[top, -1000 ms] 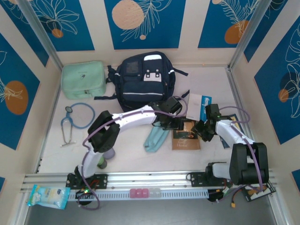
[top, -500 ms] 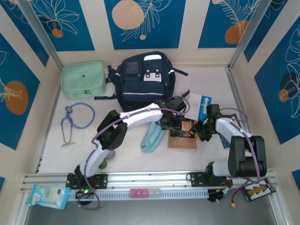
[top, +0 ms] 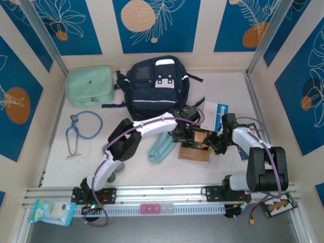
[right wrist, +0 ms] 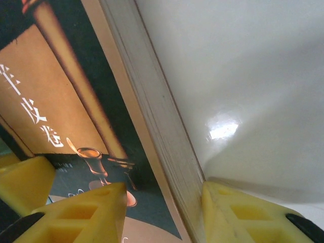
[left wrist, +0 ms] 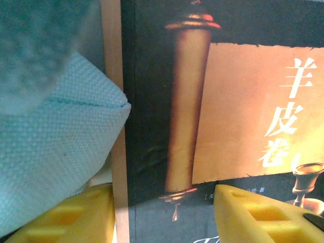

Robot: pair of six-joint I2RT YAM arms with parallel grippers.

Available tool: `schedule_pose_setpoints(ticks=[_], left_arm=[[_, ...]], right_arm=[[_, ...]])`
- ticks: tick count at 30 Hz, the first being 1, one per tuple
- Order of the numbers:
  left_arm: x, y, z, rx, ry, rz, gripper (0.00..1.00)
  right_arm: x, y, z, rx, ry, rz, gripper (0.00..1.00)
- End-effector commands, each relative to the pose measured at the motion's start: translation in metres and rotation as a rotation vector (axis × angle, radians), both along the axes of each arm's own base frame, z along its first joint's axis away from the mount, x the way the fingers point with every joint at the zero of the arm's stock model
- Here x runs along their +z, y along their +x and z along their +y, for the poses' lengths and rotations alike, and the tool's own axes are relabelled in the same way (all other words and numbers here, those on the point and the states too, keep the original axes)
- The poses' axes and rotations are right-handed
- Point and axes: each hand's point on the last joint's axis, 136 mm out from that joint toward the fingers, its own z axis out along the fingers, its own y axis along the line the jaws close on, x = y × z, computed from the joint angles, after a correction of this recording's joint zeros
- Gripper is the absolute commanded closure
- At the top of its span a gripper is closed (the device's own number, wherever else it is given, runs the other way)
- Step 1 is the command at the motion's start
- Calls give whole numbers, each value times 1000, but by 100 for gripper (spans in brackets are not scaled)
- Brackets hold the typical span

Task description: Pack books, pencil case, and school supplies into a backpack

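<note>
Surface: pale table (top: 228, 83), blue-patterned walls behind.
Change: brown book (top: 195, 148) + blue pouch (top: 161, 148) have slid left, mid-frame; still unpacked.
L gripper (top: 183, 135): half open over book's left edge, no grip.
R gripper (top: 215, 142): half open, straddling right edge.
Backpack (top: 157, 86): top centre, well apart.
In way: pouch touching book.
Others: green bag (top: 90, 86), stethoscope (top: 83, 126), left.
</note>
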Motion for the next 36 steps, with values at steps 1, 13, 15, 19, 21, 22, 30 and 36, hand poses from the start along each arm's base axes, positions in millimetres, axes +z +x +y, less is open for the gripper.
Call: schedule_pose_setpoints(ticks=[1, 13, 15, 19, 21, 22, 30, 36], left_arm=[[-23, -3, -2, -17, 14, 49, 51], [-36, -8, 8, -39, 64, 79, 62], [-36, -8, 8, -38, 63, 77, 62], [-38, -8, 7, -38, 61, 77, 62], [-38, -8, 6, -39, 58, 77, 62], [-37, -8, 6, -39, 57, 77, 62], [-37, -7, 6, -43, 56, 74, 63], [-35, -7, 6, -42, 54, 71, 63]], right_arm=[[11, -3, 16, 75, 60, 2, 56], [41, 5, 32, 145, -30, -61, 60], [38, 2, 21, 128, -90, -43, 60], [42, 3, 12, 115, -119, -68, 60], [47, 5, 12, 116, -105, -89, 60], [49, 6, 13, 117, -94, -96, 60], [45, 6, 14, 117, -27, -90, 75], [40, 6, 13, 92, 13, -85, 80]])
